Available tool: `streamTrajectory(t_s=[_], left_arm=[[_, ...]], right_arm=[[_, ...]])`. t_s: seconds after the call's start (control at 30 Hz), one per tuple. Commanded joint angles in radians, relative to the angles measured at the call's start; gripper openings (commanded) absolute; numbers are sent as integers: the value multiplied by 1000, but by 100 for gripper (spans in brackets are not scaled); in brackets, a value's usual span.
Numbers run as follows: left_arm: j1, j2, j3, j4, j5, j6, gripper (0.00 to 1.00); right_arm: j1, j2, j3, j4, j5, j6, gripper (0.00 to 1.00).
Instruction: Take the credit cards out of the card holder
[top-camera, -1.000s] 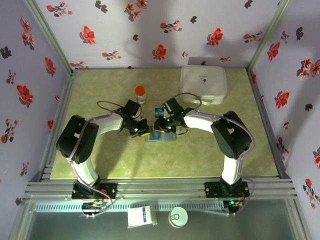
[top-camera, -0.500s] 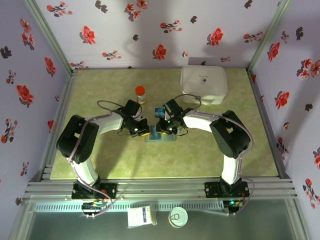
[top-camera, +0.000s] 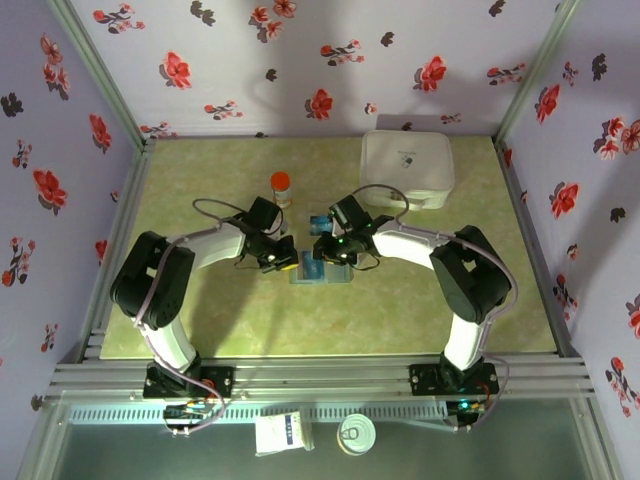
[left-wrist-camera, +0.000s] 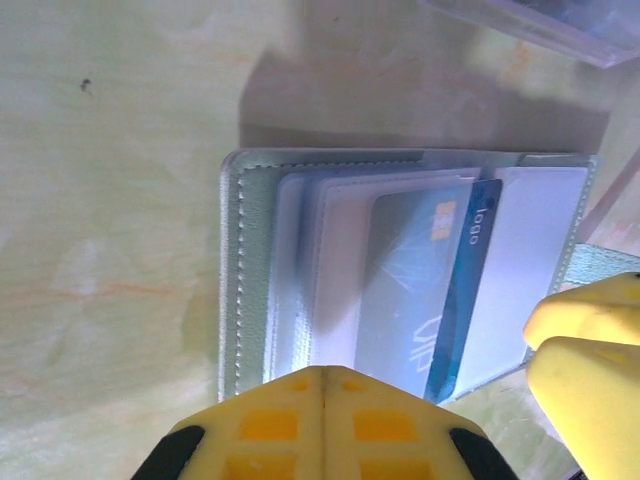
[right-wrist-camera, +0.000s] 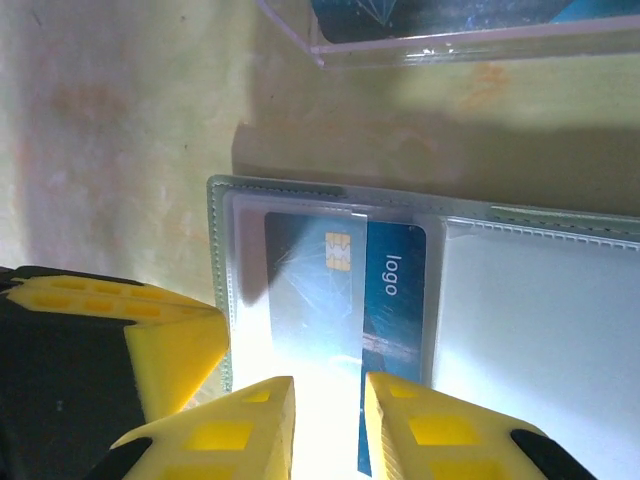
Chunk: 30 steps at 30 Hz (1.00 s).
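Observation:
The card holder (left-wrist-camera: 245, 290) lies open and flat on the table, grey-green with clear sleeves (top-camera: 322, 272). A blue credit card (right-wrist-camera: 395, 290) marked "logo" sticks halfway out of a sleeve, its chip end still under the clear plastic (left-wrist-camera: 415, 290). My left gripper (left-wrist-camera: 322, 372) is shut, its tip at the holder's left edge. My right gripper (right-wrist-camera: 328, 400) stands over the card with its jaws a narrow gap apart. One finger (right-wrist-camera: 425, 430) overlaps the card's end. Glare hides what lies in the gap.
A clear plastic box (right-wrist-camera: 450, 40) with a dark blue card in it lies just beyond the holder. An orange-capped bottle (top-camera: 281, 187) stands behind the left gripper. A white zip case (top-camera: 406, 170) sits at the back right.
The right arm's elbow has swung a little to the right while its gripper stays over the holder. The left arm has not moved.

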Motion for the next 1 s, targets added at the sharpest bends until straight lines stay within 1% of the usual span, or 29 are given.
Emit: streamTrajectory(t_s=[0.0,0.17,0.3,0.47,0.83,0.97], left_arm=[[-14,-40,34,-36,-11,7,3],[-38,-19,55,-34,-11,3,2],[-41,12,54,-21,-14,1,0],[-41,44,60,-43,-42,21,0],[-39,64,56,-65,-63,33,0],[-40,64,60,-70,-64,35,0]], right_arm=[[-14,-10,-35,49,-45,26,26],[-23,5,-45,74,-61,33,27],[-29,31,-49,94,-83,37,27],[-34,58,-52,90,-86,38,27],[-40,53,-64,84,-78,28,29],[-43,37,-71,107,-96,35,28]])
